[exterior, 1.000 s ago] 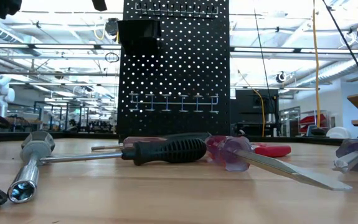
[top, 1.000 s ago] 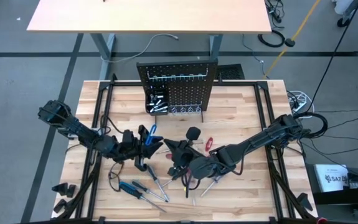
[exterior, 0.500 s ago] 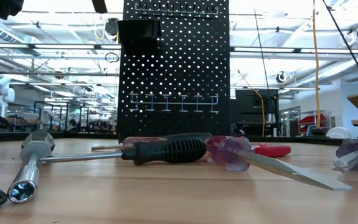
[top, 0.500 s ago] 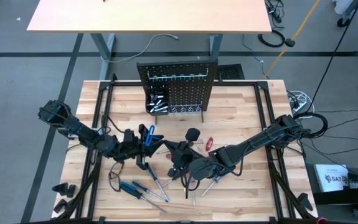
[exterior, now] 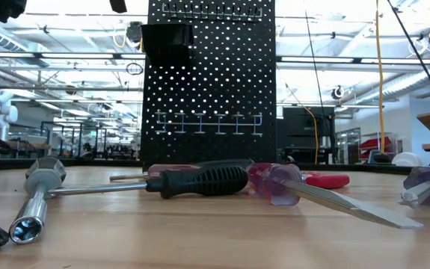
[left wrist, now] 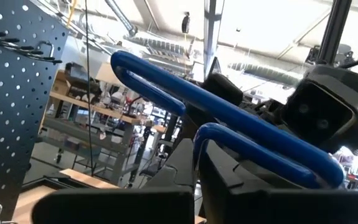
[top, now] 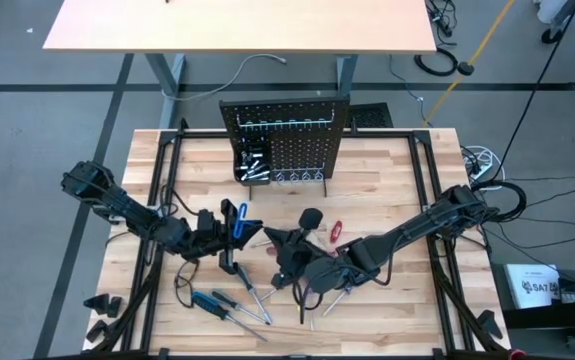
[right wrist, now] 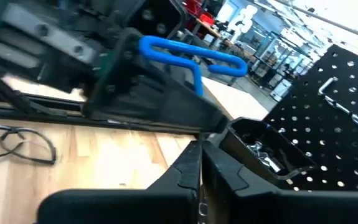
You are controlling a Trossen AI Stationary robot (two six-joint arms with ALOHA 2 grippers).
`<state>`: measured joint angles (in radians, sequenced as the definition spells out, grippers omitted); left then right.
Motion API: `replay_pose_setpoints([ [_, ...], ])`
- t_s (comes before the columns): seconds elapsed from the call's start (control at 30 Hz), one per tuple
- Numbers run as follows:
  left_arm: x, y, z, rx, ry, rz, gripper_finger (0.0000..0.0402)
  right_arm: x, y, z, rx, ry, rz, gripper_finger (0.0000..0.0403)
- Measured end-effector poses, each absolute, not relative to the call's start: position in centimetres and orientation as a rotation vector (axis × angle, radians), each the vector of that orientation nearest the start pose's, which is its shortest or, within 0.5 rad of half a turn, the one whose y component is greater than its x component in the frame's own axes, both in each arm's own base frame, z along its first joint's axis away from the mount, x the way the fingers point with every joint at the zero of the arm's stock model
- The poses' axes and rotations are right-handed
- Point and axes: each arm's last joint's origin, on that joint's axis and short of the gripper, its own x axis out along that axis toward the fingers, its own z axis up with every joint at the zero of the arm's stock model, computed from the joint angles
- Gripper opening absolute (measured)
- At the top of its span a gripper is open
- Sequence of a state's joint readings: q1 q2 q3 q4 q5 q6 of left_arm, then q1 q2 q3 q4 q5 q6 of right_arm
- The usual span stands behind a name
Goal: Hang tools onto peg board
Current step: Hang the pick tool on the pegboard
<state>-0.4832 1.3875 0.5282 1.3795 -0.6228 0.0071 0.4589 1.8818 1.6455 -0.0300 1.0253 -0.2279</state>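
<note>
Left pincer (top: 235,232) clamps the blue-handled hex key mid-table, handle pointing far toward the peg board (top: 285,140); right pincer (top: 285,252) closed on its shaft tip, just right.

High view looks straight down on the whole table (top: 387,160), peg board (top: 285,140) at 12 o'clock. Low view sits at tabletop height, close behind tools (exterior: 200,180), facing the board. Both wrist views, very near, share the blue handle (left wrist: 228,130) and board.
</note>
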Motion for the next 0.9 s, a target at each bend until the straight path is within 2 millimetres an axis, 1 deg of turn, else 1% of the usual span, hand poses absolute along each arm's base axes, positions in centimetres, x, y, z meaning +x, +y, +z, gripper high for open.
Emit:
replay_pose_setpoints([
  [0.1,23.2,-10.4,26.5,-0.281,-0.444,0.172,0.0005,39.4,17.4,33.6,-0.396,0.263,-0.522,0.0025],
  [0.2,22.6,-10.6,27.1,-0.261,-0.450,0.171,0.0005,38.6,17.7,33.9,-0.381,0.281,-0.508,0.0043],
  [0.3,21.7,-10.8,27.9,-0.244,-0.443,0.197,0.0005,37.4,18.0,34.2,-0.358,0.318,-0.498,0.0061],
  [0.43,20.6,-10.9,28.9,-0.230,-0.382,0.236,0.0005,34.9,18.1,34.4,-0.307,0.397,-0.491,0.0076],
  [0.53,20.2,-11.1,30.5,-0.199,-0.317,0.266,0.0005,32.7,17.7,34.4,-0.261,0.470,-0.525,0.0080],
  [0.67,20.2,-11.4,33.5,-0.126,-0.192,0.296,0.0005,29.3,17.1,33.9,-0.232,0.503,-0.674,0.0082],
  [0.8,20.3,-11.3,36.7,-0.117,-0.074,0.317,0.0005,26.2,17.0,33.3,-0.177,0.517,-0.772,0.0074],
  [0.9,20.1,-10.7,38.8,-0.148,-0.007,0.341,0.0005,24.6,17.1,32.1,-0.141,0.513,-0.816,0.0064],
])
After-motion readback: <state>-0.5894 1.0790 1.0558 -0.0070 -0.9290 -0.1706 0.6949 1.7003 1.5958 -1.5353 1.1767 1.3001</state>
